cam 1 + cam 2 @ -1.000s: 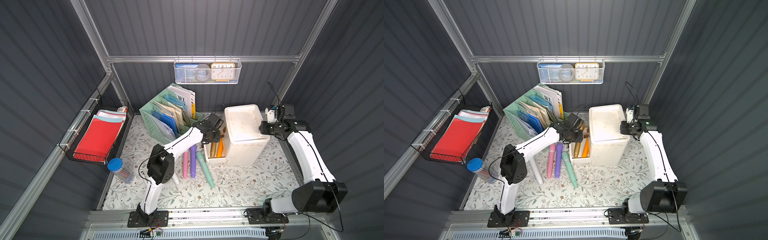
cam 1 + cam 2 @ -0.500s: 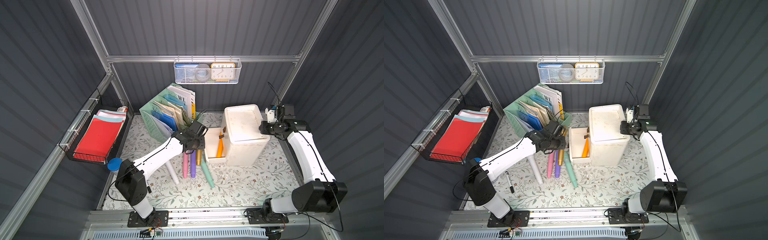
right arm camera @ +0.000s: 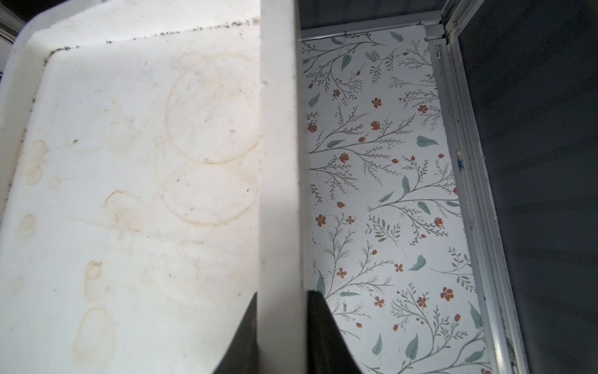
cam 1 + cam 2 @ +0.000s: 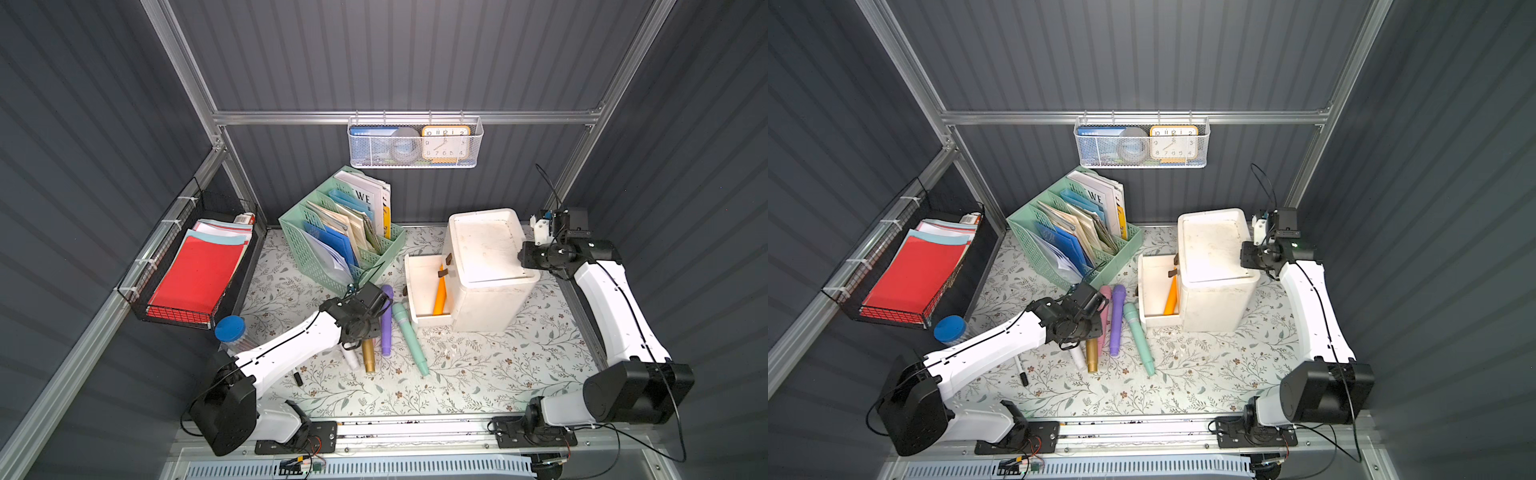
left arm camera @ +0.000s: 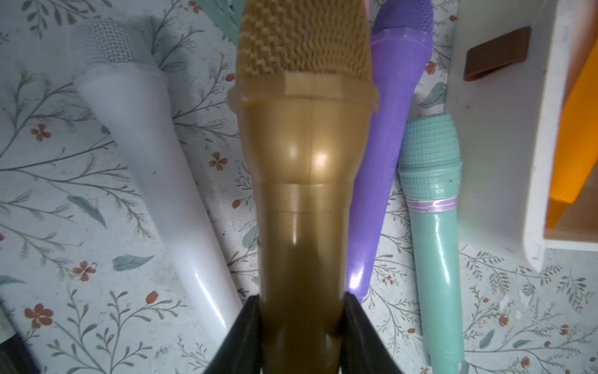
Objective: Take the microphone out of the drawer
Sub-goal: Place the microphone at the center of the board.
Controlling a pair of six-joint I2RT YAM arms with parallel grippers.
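Observation:
My left gripper [image 5: 302,311] is shut on the handle of a gold microphone [image 5: 304,162], whose meshed head points away from the wrist camera. In both top views the gripper [image 4: 365,332] [image 4: 1084,328] holds it low among the microphones lying on the mat, left of the open white drawer [image 4: 419,282]. An orange microphone [image 4: 439,293] still lies in the drawer. My right gripper [image 3: 281,301] is shut on the top rim of the white cabinet [image 4: 486,266] at its right side [image 4: 524,259].
White [image 5: 152,162], purple [image 5: 388,129] and teal [image 5: 433,210] microphones lie side by side on the floral mat. A green file organizer [image 4: 345,241] stands behind them. A black wire basket [image 4: 195,270], a blue-capped jar [image 4: 230,328] and a black pen [image 4: 297,378] are at the left.
My left arm has drawn back from the drawer to the front left, carrying the gold microphone down to the row on the mat. The right arm has not moved.

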